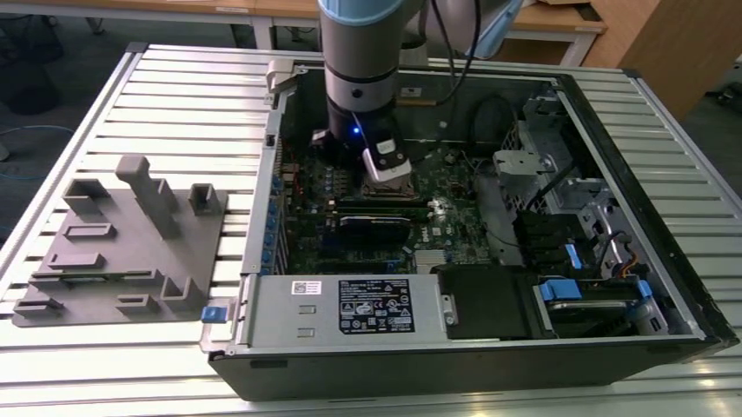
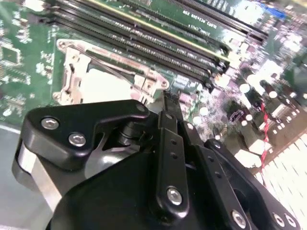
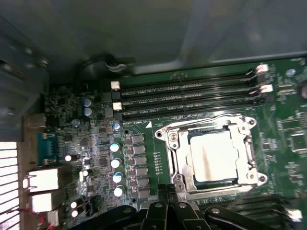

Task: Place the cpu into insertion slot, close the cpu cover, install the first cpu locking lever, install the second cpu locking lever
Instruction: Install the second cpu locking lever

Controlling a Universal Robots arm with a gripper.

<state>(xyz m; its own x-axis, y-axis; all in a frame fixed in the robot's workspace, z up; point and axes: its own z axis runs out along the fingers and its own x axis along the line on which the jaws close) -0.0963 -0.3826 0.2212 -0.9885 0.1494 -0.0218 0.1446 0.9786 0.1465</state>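
- The end effector (image 1: pixel 387 167) hangs low inside the open computer case (image 1: pixel 649 287), just above the insertion slot (image 3: pixel 213 155), its fingers drawn together with nothing between them in both wrist views.
- One cpu (image 3: pixel 214 156) lies flat in the slot, its pale silver top showing through the square cut-out of the cpu cover (image 3: pixel 178 152), which is down over it.
- In the first wrist view, four long memory slots (image 3: pixel 187 100) run just beside one edge of the cover; a row of capacitors (image 3: pixel 115 163) stands off another edge.
- In the second wrist view the fingertips (image 2: pixel 169 103) sit at the cover's edge, near the memory slots.
- A grey fixture block (image 1: pixel 128 243) rests on the slatted worktop (image 1: pixel 93 365) toward the exterior view's left, apart from the case; worktop edges around it are free.
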